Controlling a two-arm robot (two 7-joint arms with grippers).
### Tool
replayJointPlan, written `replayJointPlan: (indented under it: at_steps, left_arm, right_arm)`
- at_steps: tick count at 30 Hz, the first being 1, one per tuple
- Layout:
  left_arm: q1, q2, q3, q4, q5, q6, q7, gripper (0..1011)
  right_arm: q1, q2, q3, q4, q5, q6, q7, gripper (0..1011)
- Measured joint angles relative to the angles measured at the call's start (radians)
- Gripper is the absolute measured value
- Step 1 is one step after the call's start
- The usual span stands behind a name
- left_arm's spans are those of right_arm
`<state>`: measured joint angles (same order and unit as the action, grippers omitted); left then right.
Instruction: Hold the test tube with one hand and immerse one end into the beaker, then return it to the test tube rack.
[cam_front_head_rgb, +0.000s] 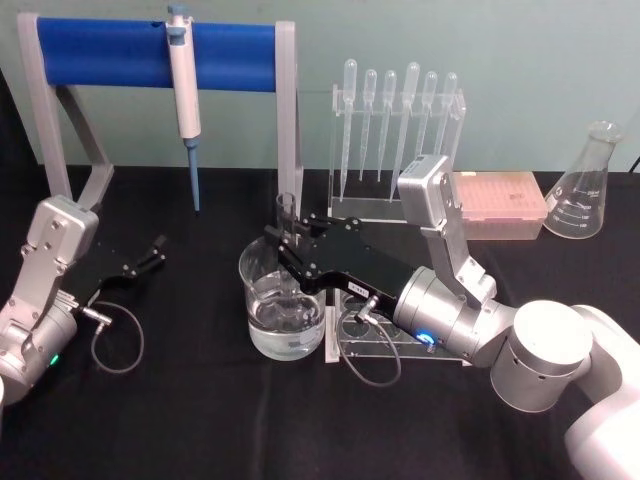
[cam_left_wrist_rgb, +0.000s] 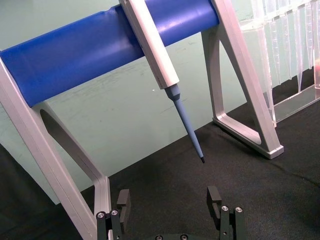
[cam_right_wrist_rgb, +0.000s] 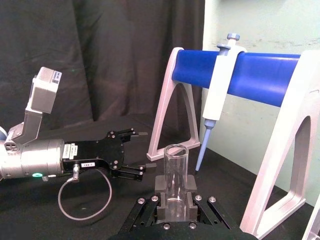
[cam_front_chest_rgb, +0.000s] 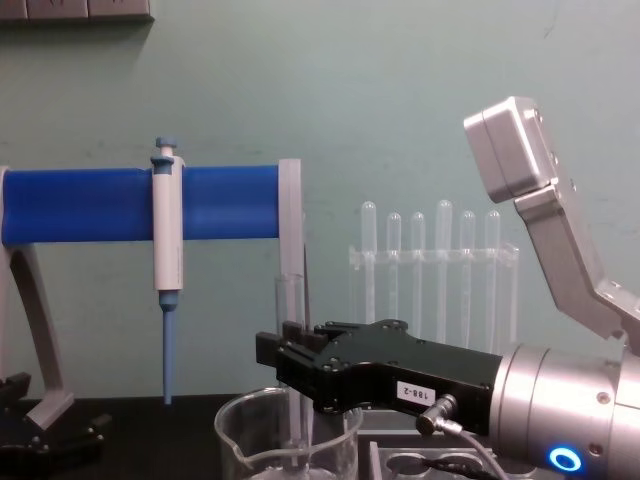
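The test tube (cam_front_head_rgb: 287, 215) stands upright with my right gripper (cam_front_head_rgb: 283, 247) shut on its middle. Its open rim is on top and its lower end reaches down inside the beaker (cam_front_head_rgb: 283, 300), which holds clear liquid. In the chest view the test tube (cam_front_chest_rgb: 290, 320) passes the black right gripper (cam_front_chest_rgb: 283, 362) and enters the beaker (cam_front_chest_rgb: 250, 445). The right wrist view has the test tube (cam_right_wrist_rgb: 175, 170) clamped between the right gripper (cam_right_wrist_rgb: 175, 202) fingers. My left gripper (cam_front_head_rgb: 155, 252) rests open at the table's left; the left wrist view shows this left gripper (cam_left_wrist_rgb: 169, 204) holding nothing.
A white-and-blue pipettor (cam_front_head_rgb: 184, 90) hangs from the blue-barred stand (cam_front_head_rgb: 110, 52) behind the beaker. A rack of plastic pipettes (cam_front_head_rgb: 395, 130), a pink tip box (cam_front_head_rgb: 498, 205) and a conical flask (cam_front_head_rgb: 585, 185) stand at the back right. A clear tube rack (cam_front_head_rgb: 385, 345) lies under my right wrist.
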<state>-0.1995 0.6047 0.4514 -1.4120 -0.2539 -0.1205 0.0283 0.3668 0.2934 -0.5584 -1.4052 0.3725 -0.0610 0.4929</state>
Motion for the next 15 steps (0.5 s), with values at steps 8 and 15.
replayJointPlan:
  at_steps: [8, 15]
  left_arm:
    - [0.000, 0.000, 0.000, 0.000, 0.000, 0.000, 0.000, 1000]
    - [0.000, 0.000, 0.000, 0.000, 0.000, 0.000, 0.000, 1000]
  right_arm:
    - [0.000, 0.000, 0.000, 0.000, 0.000, 0.000, 0.000, 224]
    - [0.000, 0.000, 0.000, 0.000, 0.000, 0.000, 0.000, 224]
